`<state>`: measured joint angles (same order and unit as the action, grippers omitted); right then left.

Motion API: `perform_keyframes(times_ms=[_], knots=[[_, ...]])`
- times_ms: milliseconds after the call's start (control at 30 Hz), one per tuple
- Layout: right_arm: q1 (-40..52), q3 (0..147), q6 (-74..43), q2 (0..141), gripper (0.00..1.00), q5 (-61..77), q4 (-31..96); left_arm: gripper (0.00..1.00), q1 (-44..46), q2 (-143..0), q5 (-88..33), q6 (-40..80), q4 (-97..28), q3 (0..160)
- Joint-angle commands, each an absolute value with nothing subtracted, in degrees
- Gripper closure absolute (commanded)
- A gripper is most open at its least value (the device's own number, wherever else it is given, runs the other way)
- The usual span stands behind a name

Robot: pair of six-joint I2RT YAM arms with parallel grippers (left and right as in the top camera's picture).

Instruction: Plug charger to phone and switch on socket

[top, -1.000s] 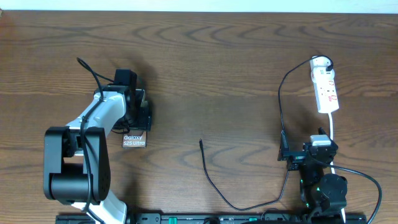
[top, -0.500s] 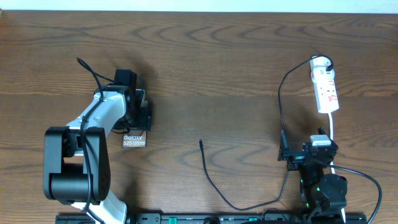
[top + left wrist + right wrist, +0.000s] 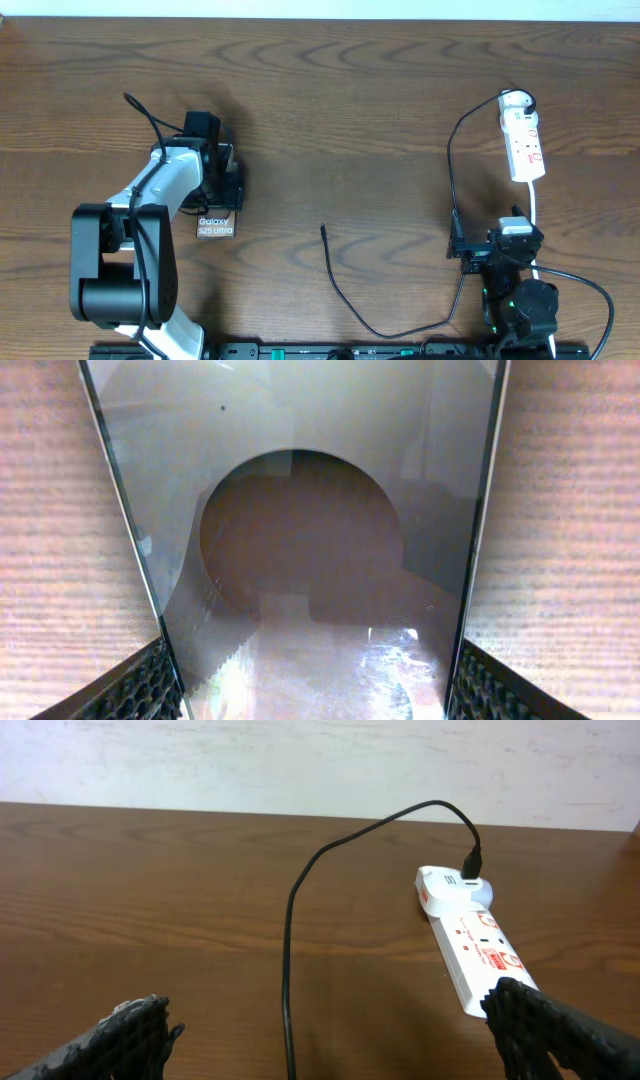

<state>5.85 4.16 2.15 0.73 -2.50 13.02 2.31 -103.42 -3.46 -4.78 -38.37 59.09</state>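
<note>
The phone lies flat at the left, its white label end toward me. In the left wrist view its glossy face fills the frame. My left gripper is shut on the phone, one finger pad against each long edge. The charger is a long black cable running from the socket's far end down past my right gripper. Its free plug tip lies on the table mid-front. The socket lies at the right. My right gripper is open and empty, with the cable beyond its fingers.
The socket's white cord runs from its near end toward the right arm's base. The brown wooden table stretches between the phone and the socket. A pale wall stands behind the table's far edge.
</note>
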Motion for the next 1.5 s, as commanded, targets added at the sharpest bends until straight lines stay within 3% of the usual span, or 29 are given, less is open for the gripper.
perform_keyframes(times_ms=[0,400,667,1100,1467], knots=[[5.67,4.03,2.85,0.64,0.01,-2.42,13.15,0.93,2.28,-102.26,-3.4,-5.32,-40.29,60.53],[5.67,4.03,2.85,0.64,0.01,-2.39,13.15,0.92,2.28,-91.15,-4.1,-5.28,-41.06,62.61],[5.67,4.03,2.85,0.64,0.01,-2.42,13.15,0.93,2.28,-81.67,-11.6,-3.81,-41.04,62.61],[5.67,4.01,2.85,0.64,0.01,-2.42,13.13,0.92,2.28,-77.45,-27.03,15.0,-38.0,62.61],[5.67,4.03,2.85,0.64,0.01,-2.42,13.15,0.92,2.28,-77.45,-48.29,44.07,-23.09,62.61]])
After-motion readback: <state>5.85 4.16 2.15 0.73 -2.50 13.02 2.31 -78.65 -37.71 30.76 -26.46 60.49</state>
